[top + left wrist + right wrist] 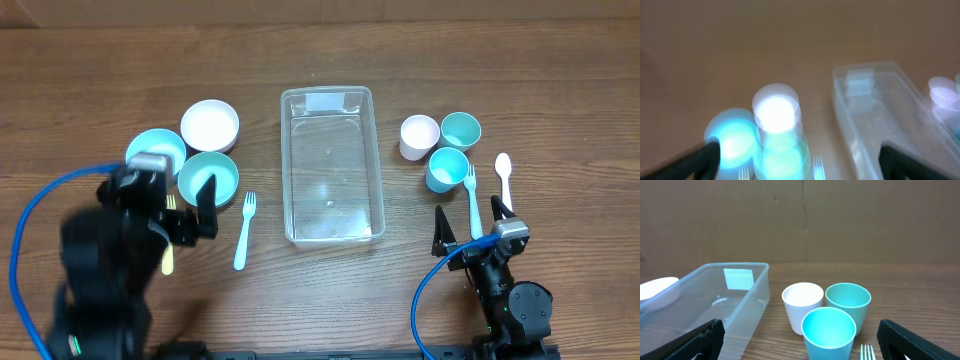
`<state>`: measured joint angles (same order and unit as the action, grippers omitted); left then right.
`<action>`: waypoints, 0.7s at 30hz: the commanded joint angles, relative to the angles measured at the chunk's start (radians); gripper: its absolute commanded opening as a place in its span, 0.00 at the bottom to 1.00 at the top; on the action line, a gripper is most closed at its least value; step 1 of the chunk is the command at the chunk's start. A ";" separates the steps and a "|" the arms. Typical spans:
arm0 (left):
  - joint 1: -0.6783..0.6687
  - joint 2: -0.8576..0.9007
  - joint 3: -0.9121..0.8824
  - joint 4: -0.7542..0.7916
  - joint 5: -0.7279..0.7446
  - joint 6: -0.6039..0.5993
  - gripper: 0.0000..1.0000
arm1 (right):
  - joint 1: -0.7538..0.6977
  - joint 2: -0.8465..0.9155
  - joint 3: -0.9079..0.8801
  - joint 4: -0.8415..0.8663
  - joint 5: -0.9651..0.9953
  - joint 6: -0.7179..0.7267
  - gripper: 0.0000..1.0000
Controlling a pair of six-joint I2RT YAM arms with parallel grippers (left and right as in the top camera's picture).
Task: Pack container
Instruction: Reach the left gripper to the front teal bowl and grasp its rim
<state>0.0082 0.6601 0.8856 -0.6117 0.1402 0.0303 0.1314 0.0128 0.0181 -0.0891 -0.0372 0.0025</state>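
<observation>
Container [331,170] upright between 3 bowls [209,125] and 3 cups [420,136], left jaws and right jaws apart

The overhead view looks straight down on the table [560,60]. Both wrist views look low and forward across it. All three share the container [330,170].

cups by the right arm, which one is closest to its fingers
The front teal cup, beside the blue fork's head; the white cup and other teal cup stand farther back.
</observation>
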 commanded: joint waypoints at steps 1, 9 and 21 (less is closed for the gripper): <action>0.004 0.428 0.445 -0.359 0.171 0.104 1.00 | -0.004 -0.008 -0.010 0.008 -0.002 -0.003 1.00; -0.006 0.747 0.561 -0.482 0.173 0.070 0.99 | -0.004 -0.008 -0.010 0.008 -0.002 -0.003 1.00; -0.243 0.882 0.317 -0.267 -0.224 -0.052 1.00 | -0.004 -0.008 -0.010 0.008 -0.002 -0.003 1.00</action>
<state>-0.2424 1.5433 1.2297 -0.9070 -0.0540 0.0265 0.1314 0.0113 0.0181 -0.0891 -0.0376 0.0025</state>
